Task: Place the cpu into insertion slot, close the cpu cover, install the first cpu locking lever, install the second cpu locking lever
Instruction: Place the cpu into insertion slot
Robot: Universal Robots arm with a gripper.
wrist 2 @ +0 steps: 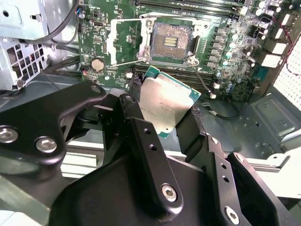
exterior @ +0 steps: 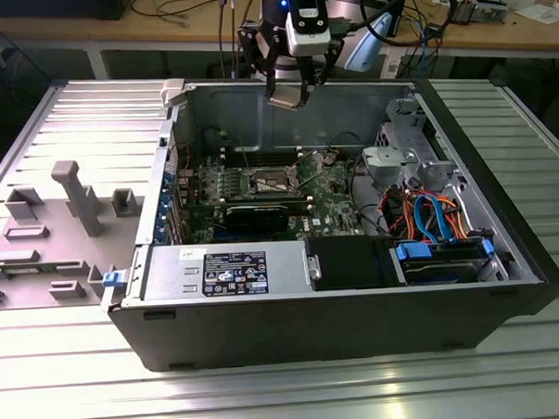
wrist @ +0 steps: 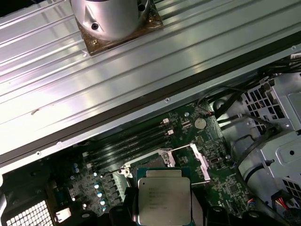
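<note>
Gripper (wrist 2: 165, 106) status: clamped on the cpu (wrist 2: 164, 98), one finger on each of two opposite edges, the silver top uncovered. We hold the chip in the air over the open computer case (exterior: 266, 331), well apart from the motherboard (wrist 2: 89, 37).

Procedure, in our judgement: we keep the chip level, square its edges to the silver rim of the socket, and match its orientation to the socket before we lower it. We descend straight, without sliding across the contacts, and we apply no force. We let go only once the chip rests flat inside the rim.

Position: in the exterior view, the insertion slot (exterior: 271, 182) lies toward six o'clock from the gripper, lower in the case. The slot is bare, with its dark contact field exposed. The cpu cover (wrist 2: 111, 43) stands open beside the slot, at about three o'clock of it in the exterior view, so the way in looks free.
</note>
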